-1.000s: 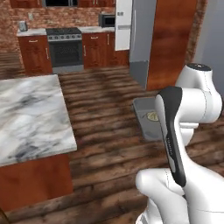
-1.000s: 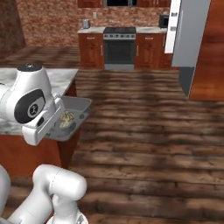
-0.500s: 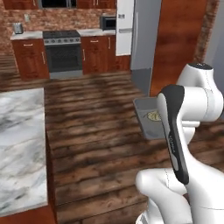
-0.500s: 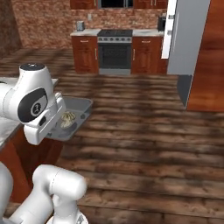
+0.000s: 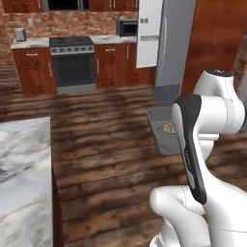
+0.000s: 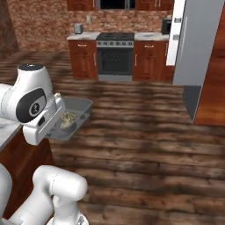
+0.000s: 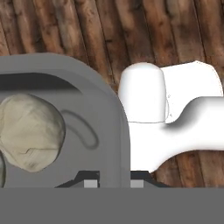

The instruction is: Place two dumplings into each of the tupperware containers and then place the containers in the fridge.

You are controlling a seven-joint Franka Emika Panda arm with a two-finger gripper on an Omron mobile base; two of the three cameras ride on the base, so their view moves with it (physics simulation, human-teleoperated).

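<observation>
hand view: the jaws (image 7: 113, 183) sit nearly together, pinched on the rim of a grey tub (image 7: 111, 131), so the tub rides level out from the hand and its load stays put. a dumpling (image 7: 28, 131) lies on the tub's floor, with a sliver of a second at the left edge. in the right base view the tub (image 6: 81, 110) hangs in the air over the wooden floor (image 6: 145, 145), beside the marble surface (image 5: 24, 173). the fridge (image 6: 197, 48) stands well apart, ahead and right, door swung out. carrying stage, by my reading.
</observation>
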